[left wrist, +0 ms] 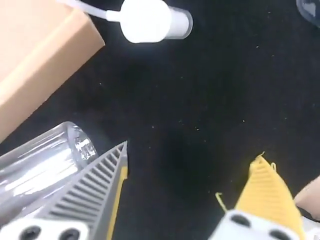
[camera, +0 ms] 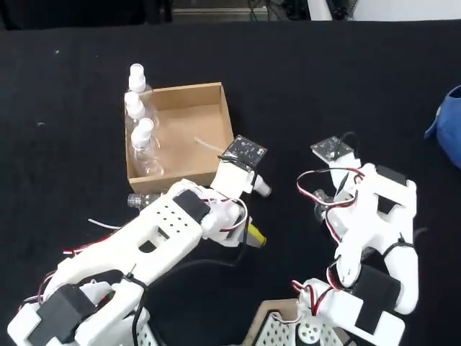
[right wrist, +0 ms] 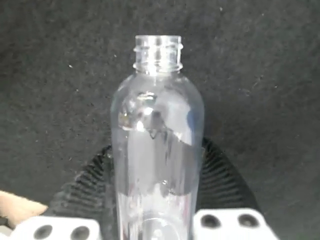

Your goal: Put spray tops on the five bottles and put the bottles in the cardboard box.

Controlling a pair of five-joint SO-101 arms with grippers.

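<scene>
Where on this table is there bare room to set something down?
The table left of the cardboard box is bare, as is the stretch beyond the box toward the blue thing. Inside the box, the right half is mostly free; three bottles line its left wall. In front of the box it is crowded: a lying bottle, a spray top and both arms.

Black cloth [camera: 346, 86] covers the table, a blue object [camera: 448, 133] at its edge.

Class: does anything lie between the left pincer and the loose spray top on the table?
Nothing visible does: bare black table separates the left pincer from the spray top. The lying bottle and cardboard box sit off to the side.
</scene>
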